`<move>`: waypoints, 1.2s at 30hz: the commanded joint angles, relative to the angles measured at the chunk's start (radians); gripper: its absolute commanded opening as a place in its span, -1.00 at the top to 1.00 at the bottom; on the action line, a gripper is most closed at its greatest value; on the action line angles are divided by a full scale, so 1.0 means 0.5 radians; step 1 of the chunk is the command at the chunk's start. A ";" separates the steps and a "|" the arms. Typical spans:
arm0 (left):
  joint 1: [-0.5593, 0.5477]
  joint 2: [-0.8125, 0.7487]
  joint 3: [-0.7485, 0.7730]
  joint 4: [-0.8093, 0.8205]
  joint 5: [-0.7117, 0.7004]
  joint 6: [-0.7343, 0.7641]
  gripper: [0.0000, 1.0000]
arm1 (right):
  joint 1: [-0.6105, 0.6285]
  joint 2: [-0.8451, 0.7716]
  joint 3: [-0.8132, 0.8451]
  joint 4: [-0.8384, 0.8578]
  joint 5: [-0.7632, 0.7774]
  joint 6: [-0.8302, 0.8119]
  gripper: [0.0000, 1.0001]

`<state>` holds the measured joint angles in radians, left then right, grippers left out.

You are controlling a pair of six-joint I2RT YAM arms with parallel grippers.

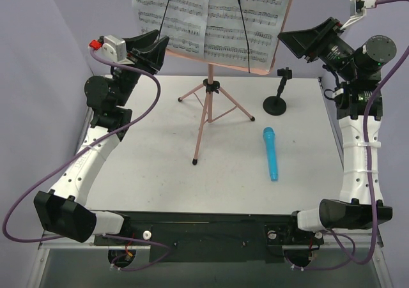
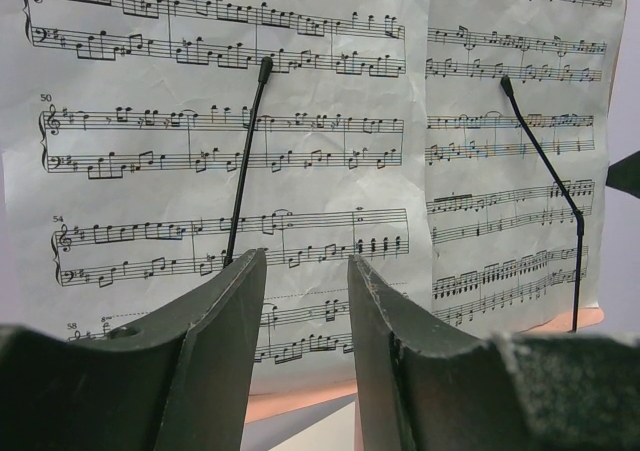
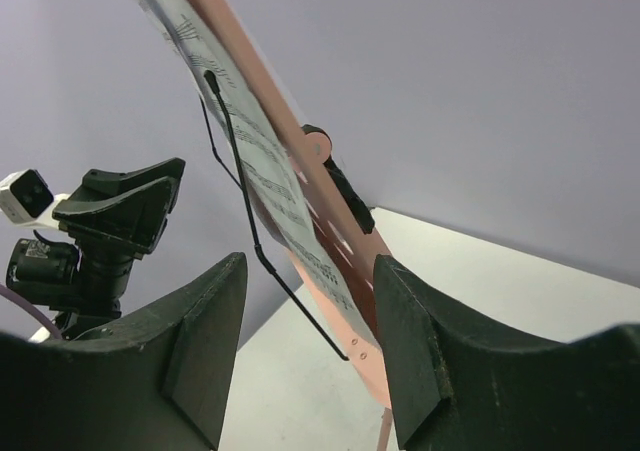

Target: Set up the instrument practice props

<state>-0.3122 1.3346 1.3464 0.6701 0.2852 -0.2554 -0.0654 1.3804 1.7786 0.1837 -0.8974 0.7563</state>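
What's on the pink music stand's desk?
Two white sheet-music pages side by side, each under a black wire clip. They hide the pink music stand's desk except its edges.

Both my arms are up off their bases, elbows bent: left arm [image 1: 96,151] rises along the left side, right arm [image 1: 358,154] along the right. My left gripper [image 1: 155,47] sits high, pointing fwd & inward, jaws parted approx halfway. My right gripper [image 1: 293,40] is at approx the same height, aimed toward the left one, jaws also parted
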 commanded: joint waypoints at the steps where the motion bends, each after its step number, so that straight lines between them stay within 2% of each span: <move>1: 0.011 -0.015 0.004 0.059 0.025 -0.023 0.03 | 0.011 0.016 0.097 0.148 -0.009 0.015 0.03; 20: 0.011 -0.006 0.010 0.059 0.031 -0.029 0.03 | 0.085 0.028 0.051 0.136 0.003 -0.055 0.07; 36: 0.011 0.009 0.013 0.080 0.049 -0.051 0.03 | 0.085 -0.107 -0.023 0.019 0.052 -0.221 0.07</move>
<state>-0.3122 1.3376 1.3403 0.6704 0.2966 -0.2600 -0.0250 1.3502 1.7515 0.1520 -0.8688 0.6701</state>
